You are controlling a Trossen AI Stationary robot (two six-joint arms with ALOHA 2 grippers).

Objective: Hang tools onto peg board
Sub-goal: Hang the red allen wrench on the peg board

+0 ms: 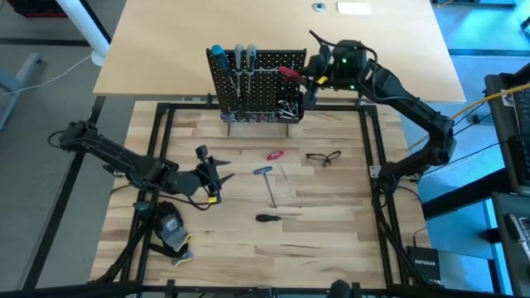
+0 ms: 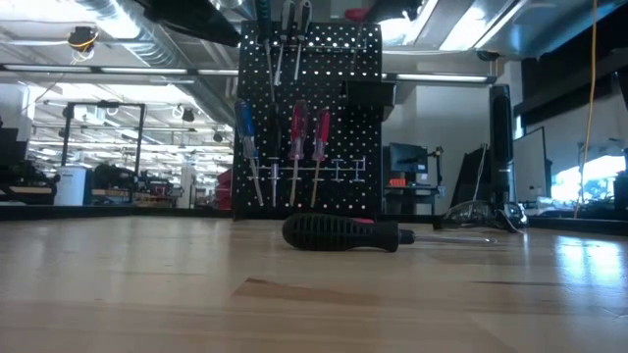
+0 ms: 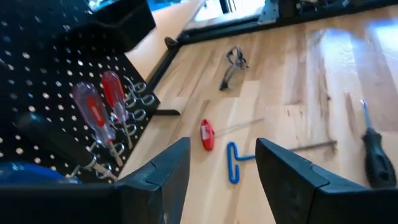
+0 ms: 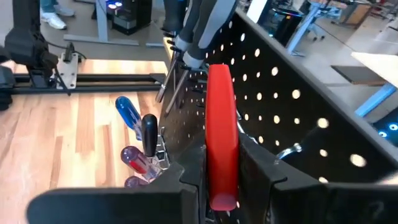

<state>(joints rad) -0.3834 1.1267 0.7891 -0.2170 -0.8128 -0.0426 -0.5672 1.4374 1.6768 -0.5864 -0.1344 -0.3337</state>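
Observation:
The black peg board [image 1: 257, 83] stands upright at the table's far side, with several screwdrivers hanging on it and a small bin [image 1: 290, 106] at its right. My right gripper [image 1: 308, 76] is at the board's top right corner, shut on a red-handled T-shaped key. My left gripper [image 1: 217, 178] is open and empty above the table's left part, near a blue-handled T-shaped key [image 3: 232, 163]. A small red tool [image 1: 274, 155] and a black-handled screwdriver [image 1: 267, 218] lie flat on the table. The black-handled screwdriver also shows in the low view [image 2: 339, 232]. My right gripper pinches the key's red handle [image 4: 221, 143] between its two fingers [image 4: 189, 174]. The handle lies along the fingers and sticks out past their tips. The fingers come from the table's right side, roughly level. The key is lifted clear, close to the board's top [image 4: 280, 81].
Safety glasses [image 1: 323, 156] lie right of centre. A black-and-yellow glove [image 1: 171, 232] lies at the near left. A black frame [image 1: 364, 149] rims the wooden work area. There is bare wood between the board and the loose tools.

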